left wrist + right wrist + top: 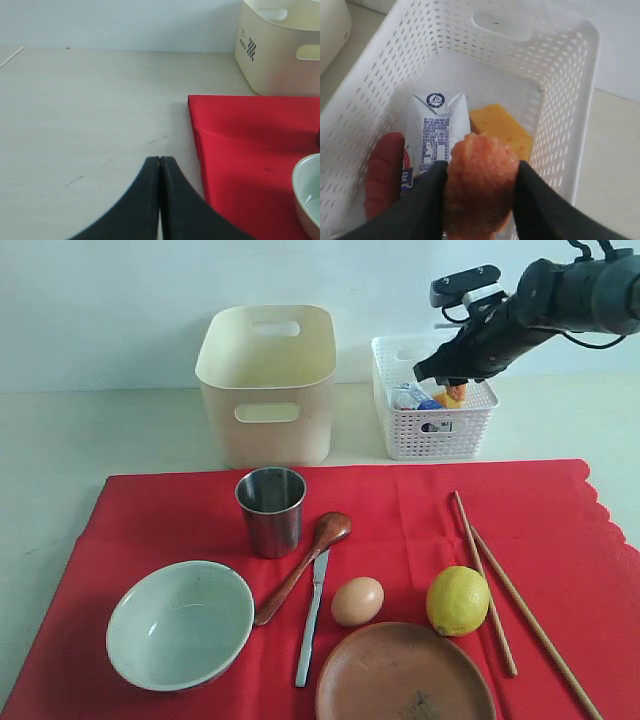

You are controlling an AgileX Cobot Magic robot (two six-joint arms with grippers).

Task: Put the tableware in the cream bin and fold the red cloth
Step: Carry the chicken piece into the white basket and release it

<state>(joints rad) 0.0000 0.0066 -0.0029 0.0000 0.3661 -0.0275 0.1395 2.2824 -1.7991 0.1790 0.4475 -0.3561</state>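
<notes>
right hand (481, 200) hangs over the white lattice plastic basket (440, 435), clamped on a lumpy orange-brown piece of food, like a fried chicken leg, held between its two black fingers (427, 200). below it in the basket lie a white-and-blue milk carton (435, 130) and a yellow wedge of cheese (500, 127), side by side.

left hand (160, 165) is pressed together, gripping nothing, above the bare pale desk (90, 110), just off one corner of the large bright red cloth (400, 510).

in the exterior view the cloth lies spread flat on the desk, its scalloped edge at 3 o'clock. the tall cream plastic bin (300, 435) stands off the cloth at 12 o'clock, with the basket at the bin's 3 o'clock.

all the tableware rests on the cloth. counting from the cloth's middle:
- the steel cup (270, 510) stands upright at 11 o'clock.
- the pale green-white bowl (180, 620) sits at 8 o'clock.
- the round brown plate (405, 680) is at 5 o'clock, cut off by the frame's edge.
- the pair of long wooden chopsticks (485, 583) lies at 3 o'clock, touching near one end and spread apart at the other.

the brown wooden spoon (300, 570) and the silver table knife (312, 620) lie just beside each other near the middle, with the spoon's bowl toward the cup. a tan egg (357, 600) sits at the knife's 3 o'clock. a yellow lemon (458, 600) is at the egg's 3 o'clock, just beside one chopstick.
</notes>
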